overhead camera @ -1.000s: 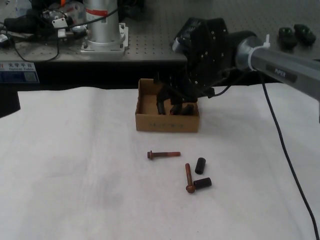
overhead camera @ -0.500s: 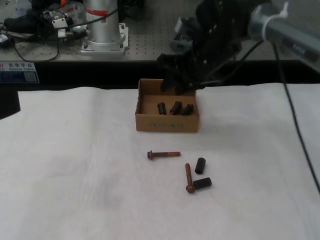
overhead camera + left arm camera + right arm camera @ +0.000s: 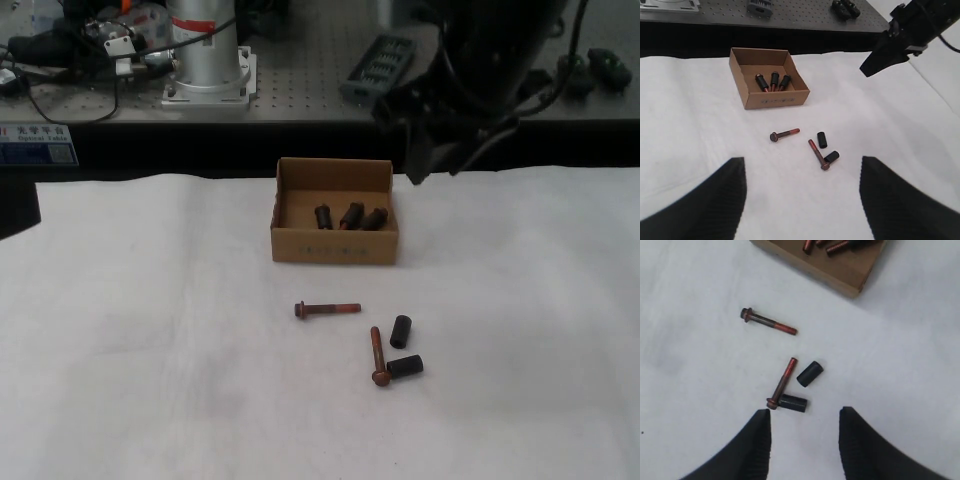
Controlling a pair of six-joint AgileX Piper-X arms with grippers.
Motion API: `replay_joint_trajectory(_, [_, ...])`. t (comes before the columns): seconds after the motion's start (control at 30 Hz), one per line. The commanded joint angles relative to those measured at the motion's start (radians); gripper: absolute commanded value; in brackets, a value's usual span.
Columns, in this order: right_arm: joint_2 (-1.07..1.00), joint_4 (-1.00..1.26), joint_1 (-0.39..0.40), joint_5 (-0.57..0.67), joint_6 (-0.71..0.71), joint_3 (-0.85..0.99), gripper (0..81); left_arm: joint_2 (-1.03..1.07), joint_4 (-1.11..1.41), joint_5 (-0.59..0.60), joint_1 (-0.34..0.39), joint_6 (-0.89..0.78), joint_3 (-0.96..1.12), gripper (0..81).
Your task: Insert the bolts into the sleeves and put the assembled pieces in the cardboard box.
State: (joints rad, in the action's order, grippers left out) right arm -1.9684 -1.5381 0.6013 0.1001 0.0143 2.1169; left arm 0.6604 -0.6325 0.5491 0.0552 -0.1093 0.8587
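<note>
The cardboard box (image 3: 334, 243) stands mid-bench with three assembled pieces (image 3: 350, 216) lying inside, also seen in the left wrist view as assembled pieces (image 3: 773, 81) in the box (image 3: 775, 100). In front of it lie two loose bolts (image 3: 328, 309) (image 3: 377, 355) and two black sleeves (image 3: 401, 331) (image 3: 405, 367). My right gripper (image 3: 428, 158) hangs high, to the right of the box's back corner; its own view shows my right gripper (image 3: 802, 440) open and empty above a bolt (image 3: 781, 382) and a sleeve (image 3: 792, 403). My left gripper (image 3: 800, 200) is open and empty, well short of the loose parts.
A perforated metal table (image 3: 300, 70) with a silver post base (image 3: 207, 60) and cables lies behind the white cloth (image 3: 150, 350). A box corner (image 3: 840, 275) shows in the right wrist view. Wide bare cloth lies left and right of the parts.
The right arm lifted out of the box and swung up and to the right. The three assembled pieces stay in the box. The loose parts have not moved.
</note>
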Motion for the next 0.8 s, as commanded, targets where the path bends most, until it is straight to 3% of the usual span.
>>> replay_joint_trajectory(0.0, [0.051,-0.015,0.022,0.000,-0.014,0.014,32.8,-0.005,-0.017,-0.007,-0.002,0.013,0.005,47.4])
replay_joint_trajectory(0.17, [0.144,-0.015,0.106,0.000,-0.014,-0.062,32.8,-0.005,-0.126,-0.007,-0.002,0.013,0.005,47.4])
replay_joint_trajectory(0.4, [0.353,-0.005,0.217,-0.008,-0.003,-0.385,32.8,-0.005,-0.291,-0.007,-0.002,0.013,0.005,47.4])
replay_joint_trajectory(0.77, [0.748,0.151,0.323,-0.055,0.229,-0.910,32.8,-0.005,-0.317,-0.007,-0.002,0.013,0.005,47.4])
